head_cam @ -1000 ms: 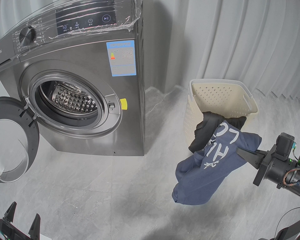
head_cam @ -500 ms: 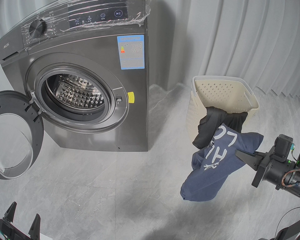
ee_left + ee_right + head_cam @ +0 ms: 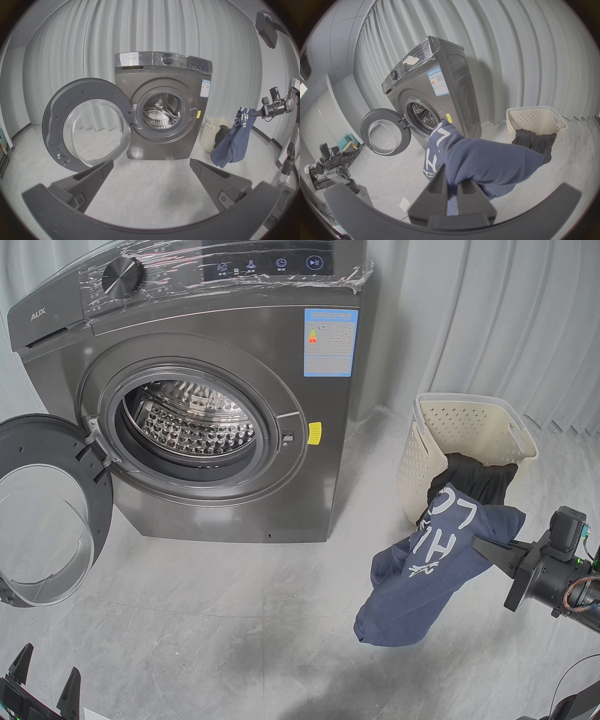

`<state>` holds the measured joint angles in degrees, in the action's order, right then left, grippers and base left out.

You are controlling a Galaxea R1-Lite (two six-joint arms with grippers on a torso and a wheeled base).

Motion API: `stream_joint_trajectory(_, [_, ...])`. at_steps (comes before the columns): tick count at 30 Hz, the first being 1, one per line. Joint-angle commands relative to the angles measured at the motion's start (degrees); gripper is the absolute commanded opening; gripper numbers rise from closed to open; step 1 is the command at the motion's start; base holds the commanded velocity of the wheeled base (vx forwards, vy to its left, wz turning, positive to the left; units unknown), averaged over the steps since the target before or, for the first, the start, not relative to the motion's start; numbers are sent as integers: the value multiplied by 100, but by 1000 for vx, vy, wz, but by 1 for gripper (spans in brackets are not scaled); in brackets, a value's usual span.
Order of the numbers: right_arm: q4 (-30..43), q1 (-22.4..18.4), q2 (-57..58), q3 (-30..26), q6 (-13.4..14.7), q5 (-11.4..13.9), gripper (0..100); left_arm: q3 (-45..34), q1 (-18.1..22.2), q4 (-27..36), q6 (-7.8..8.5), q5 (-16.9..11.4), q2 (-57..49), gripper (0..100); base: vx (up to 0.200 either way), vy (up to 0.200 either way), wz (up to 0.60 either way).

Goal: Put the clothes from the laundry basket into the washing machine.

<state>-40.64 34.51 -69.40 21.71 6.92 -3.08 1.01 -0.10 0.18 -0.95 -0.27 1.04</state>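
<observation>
Grey tiled floor [image 3: 187, 627], pale curtains [image 3: 500, 315] at the far side. Right gripper [image 3: 478, 543] grasps the navy shirt [image 3: 425, 577] beside the laundry basket [image 3: 465, 397]; left gripper [image 3: 49, 660] released. Camera has swung towards the washing machine [image 3: 206, 515].

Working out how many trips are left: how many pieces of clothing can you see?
2. A navy shirt hangs from the right gripper near the laundry basket; a black garment drapes over the basket's rim. More may lie hidden inside.
</observation>
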Motion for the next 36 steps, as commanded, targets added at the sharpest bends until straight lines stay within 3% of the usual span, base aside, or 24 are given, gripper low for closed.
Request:
stream_joint_trajectory(1, [4,3,-21,0,2,-8,0,-92,1,-1,-10,0,-77,100,0,200,0])
stream_joint_trajectory(20, [-5,-50,-30,-44,2,-8,0,-84,1,-1,-2,9,-77,100,0,200,0])
stream_joint_trajectory(36, [4,-120,6,-18,2,-17,0,-84,1,-1,-10,9,-77,100,0,0,0])
